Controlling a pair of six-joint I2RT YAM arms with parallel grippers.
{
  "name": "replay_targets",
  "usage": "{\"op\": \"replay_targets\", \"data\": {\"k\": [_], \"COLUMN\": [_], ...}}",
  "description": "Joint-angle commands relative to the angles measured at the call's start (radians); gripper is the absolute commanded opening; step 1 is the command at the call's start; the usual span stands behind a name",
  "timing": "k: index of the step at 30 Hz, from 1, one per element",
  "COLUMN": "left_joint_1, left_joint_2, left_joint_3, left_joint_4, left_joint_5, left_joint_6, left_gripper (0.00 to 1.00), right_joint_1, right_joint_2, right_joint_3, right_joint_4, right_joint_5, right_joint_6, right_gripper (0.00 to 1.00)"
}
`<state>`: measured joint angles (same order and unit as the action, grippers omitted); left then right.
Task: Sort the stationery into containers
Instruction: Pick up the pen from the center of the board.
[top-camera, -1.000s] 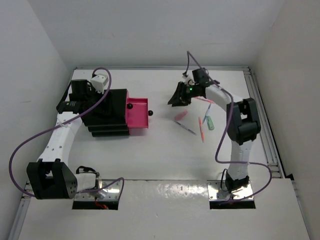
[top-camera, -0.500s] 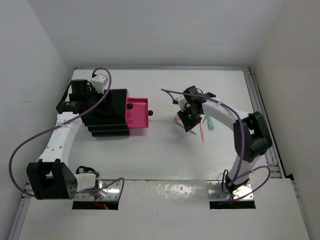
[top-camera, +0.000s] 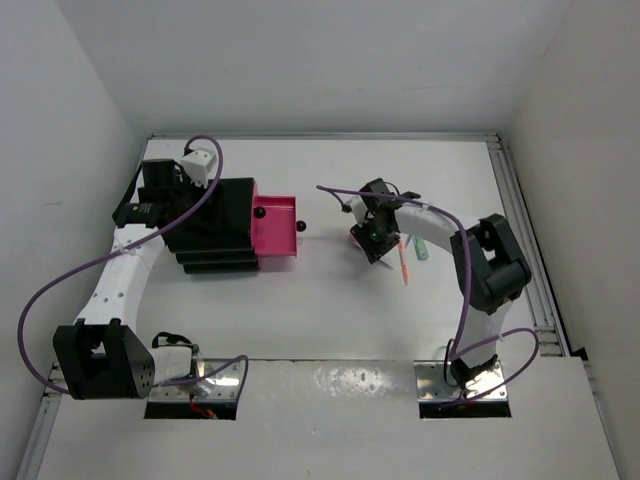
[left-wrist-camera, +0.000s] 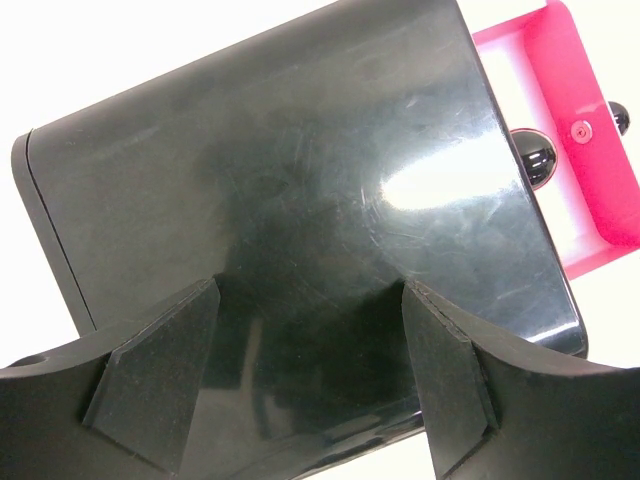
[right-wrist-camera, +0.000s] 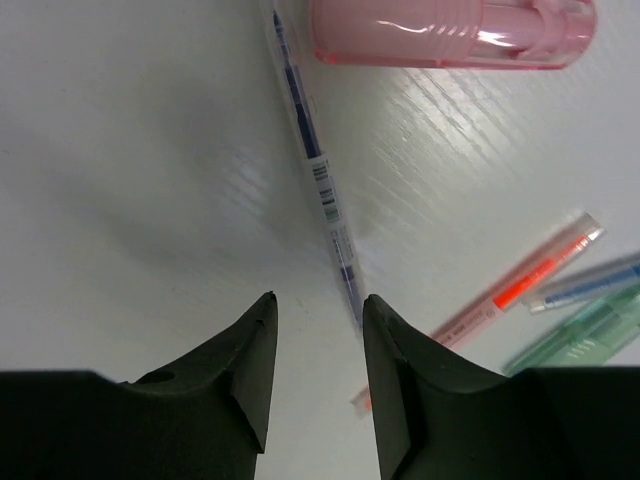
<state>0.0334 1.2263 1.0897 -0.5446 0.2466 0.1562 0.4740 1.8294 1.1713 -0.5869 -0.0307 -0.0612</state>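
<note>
Right wrist view is showing the right gripper (right-wrist-camera: 318, 305) hovering over the white table (right-wrist-camera: 130, 150), its jaws standing slightly apart and pinching nothing. A thin white pen (right-wrist-camera: 318, 170) is lying from 12 o'clock down toward the gap, ending just beside one fingertip. A stubby pink piece (right-wrist-camera: 450, 30) is sitting at 1 o'clock. A red pen (right-wrist-camera: 520, 290) and a mint green marker (right-wrist-camera: 575, 340) are lying at 4 o'clock. On the left wrist camera, the left gripper (left-wrist-camera: 312, 300) is hanging over the black drawer unit (left-wrist-camera: 300, 180), jaws spread wide and empty. The pink drawer (left-wrist-camera: 600, 170) is sticking out at 2 o'clock.
</note>
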Motion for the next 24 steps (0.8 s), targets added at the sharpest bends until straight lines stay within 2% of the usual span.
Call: {"op": "replay_targets", "data": {"k": [1, 10, 14, 15, 18, 20, 24], "left_joint_1": [-0.004, -0.004, -0.004, -0.004, -0.004, -0.003, -0.004], "left_joint_2": [-0.027, -0.025, -0.025, -0.025, -0.025, -0.024, -0.025], "left_joint_3": [0.003, -0.001, -0.002, -0.004, -0.004, -0.004, -0.004], "left_joint_4": [-0.003, -0.006, 0.0, 0.002, 0.005, 0.006, 0.005], "left_joint_5": [-0.009, -0.018, -0.017, -0.015, -0.015, -0.015, -0.015], "left_joint_6": [0.002, 0.003, 0.006, 0.006, 0.008, 0.009, 0.014], "left_gripper": [0.8, 0.8, 0.8, 0.8, 0.8, 0.8, 0.8], "right_joint_1": [0.011, 0.02, 0.023, 0.026, 0.025, 0.022, -0.012], "right_joint_2": [0.045, 0.116, 0.116, 0.114, 0.09, 0.064, -0.007], "right_joint_3": [0.039, 0.054, 0.051, 0.051, 0.082, 0.119, 0.311], "right_joint_4": [0.047, 0.078, 0.062, 0.056, 0.019, -0.026, -0.102], "right_joint_5": [-0.005, 0.018, 0.02, 0.02, 0.009, -0.021, -0.262], "right_joint_6": [-0.014, -0.029, -0.038, -0.04, -0.043, -0.011, 0.133], "right_gripper": [0.38, 0.33, 0.18, 0.09, 0.0, 0.0, 0.0]}}
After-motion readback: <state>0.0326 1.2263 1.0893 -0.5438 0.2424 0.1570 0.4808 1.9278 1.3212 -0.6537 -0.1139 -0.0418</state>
